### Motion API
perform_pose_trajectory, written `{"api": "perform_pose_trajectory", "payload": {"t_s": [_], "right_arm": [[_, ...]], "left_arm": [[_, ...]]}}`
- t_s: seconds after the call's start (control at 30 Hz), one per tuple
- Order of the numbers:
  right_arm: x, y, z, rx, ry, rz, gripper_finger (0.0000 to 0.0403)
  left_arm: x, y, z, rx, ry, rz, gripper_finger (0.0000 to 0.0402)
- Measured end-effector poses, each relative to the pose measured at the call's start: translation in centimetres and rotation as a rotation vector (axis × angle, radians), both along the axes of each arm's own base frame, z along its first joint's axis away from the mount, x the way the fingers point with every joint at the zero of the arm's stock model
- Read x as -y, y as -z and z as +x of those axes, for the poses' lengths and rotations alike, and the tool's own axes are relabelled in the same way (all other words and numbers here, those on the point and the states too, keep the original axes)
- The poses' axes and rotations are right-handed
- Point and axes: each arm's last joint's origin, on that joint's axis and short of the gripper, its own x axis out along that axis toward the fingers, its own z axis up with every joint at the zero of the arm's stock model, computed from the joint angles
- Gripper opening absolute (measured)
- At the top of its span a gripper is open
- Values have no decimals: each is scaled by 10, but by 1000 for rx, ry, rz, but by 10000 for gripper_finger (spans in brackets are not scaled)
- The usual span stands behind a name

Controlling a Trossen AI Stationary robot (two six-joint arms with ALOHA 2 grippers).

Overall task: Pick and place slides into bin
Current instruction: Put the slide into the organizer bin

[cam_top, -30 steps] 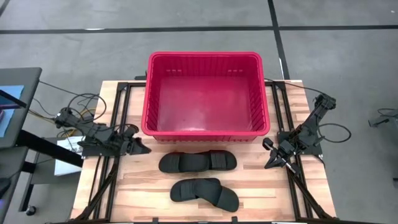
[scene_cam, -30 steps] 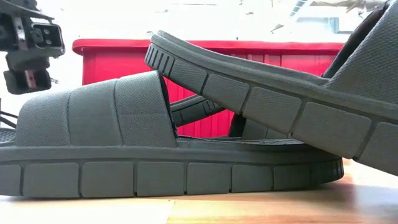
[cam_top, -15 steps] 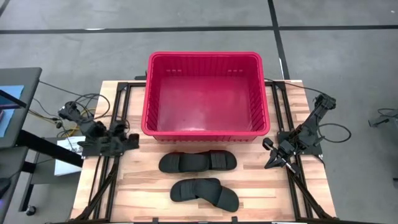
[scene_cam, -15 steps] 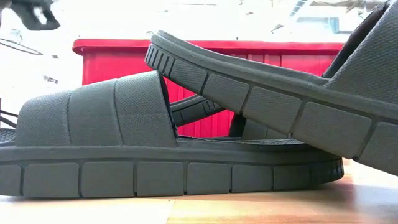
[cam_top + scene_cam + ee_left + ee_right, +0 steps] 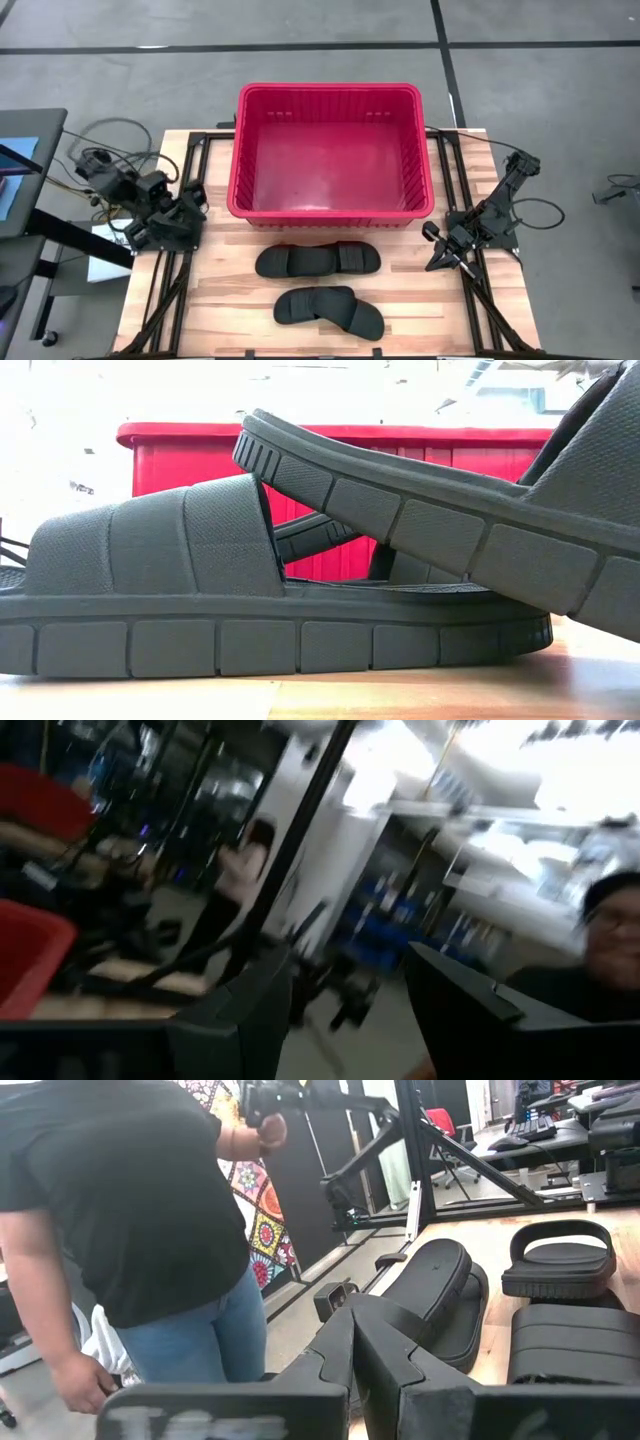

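While the slides [image 5: 318,260] lie on our desk [image 5: 250,300] just before the empty bin [image 5: 330,210], our left hand [image 5: 345,1010] rises with fingers apart and our right hand [image 5: 435,258] rests closed.

Overhead lighting is looking even and soft, with the slides [image 5: 318,260] casting only faint shadows on the wooden table [image 5: 235,300]. From table height the room behind the red bin [image 5: 180,455] is blowing out to pure white. The left wrist view is smearing badly with motion blur and ceiling lights are glaring; the right wrist view is staying sharp.
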Motion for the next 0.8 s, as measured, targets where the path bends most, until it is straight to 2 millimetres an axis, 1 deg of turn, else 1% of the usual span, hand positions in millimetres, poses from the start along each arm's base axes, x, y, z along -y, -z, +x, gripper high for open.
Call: {"api": "perform_pose_trajectory", "payload": {"t_s": [0.1,0.17,0.3,0.43,0.53,0.8], "right_arm": [[0,0,0,0,0,0,0],[0,0,0,0,0,0,0],[0,0,0,0,0,0,0],[0,0,0,0,0,0,0],[0,0,0,0,0,0,0],[0,0,0,0,0,0,0]], "left_arm": [[-2,-25,-1,-75,-23,60,187],[-2,-38,-1,-119,-45,123,187],[1,-55,4,-232,-54,243,187],[7,-61,12,-358,-31,337,187],[13,-61,19,-437,8,418,187],[31,-54,42,-531,72,654,187]]}}
